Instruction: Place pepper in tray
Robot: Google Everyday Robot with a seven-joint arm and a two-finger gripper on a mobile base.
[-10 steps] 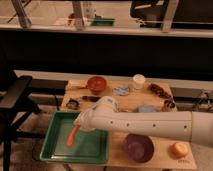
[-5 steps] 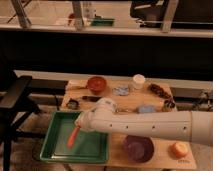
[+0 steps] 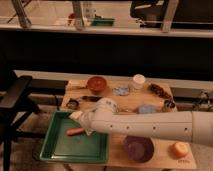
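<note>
We see the arm (image 3: 150, 126) reach in from the right edge across the table (image 3: 120, 102), w/ the end effector (image 3: 84, 125) over the tray (image 3: 75, 145), near the tray's back-right part. The end effector is open.

The pepper (image 3: 76, 131) lies roughly horizontal in the tray, just beside the end effector on its left; it rests on the tray floor. The tray sits at the table's front-left corner, overhanging the left edge a bit.

A purple bowl (image 3: 138, 148) sits near the front edge, right of the tray. An orange fruit (image 3: 180, 149) is at the front-right corner. At the back edge we see a red bowl (image 3: 96, 84) and a white cup (image 3: 138, 80), well apart. A dark-handled utensil (image 3: 89, 98) lies behind the arm, near the left edge. A blue cloth-like item (image 3: 146, 108) is mid-table, just behind the arm.
</note>
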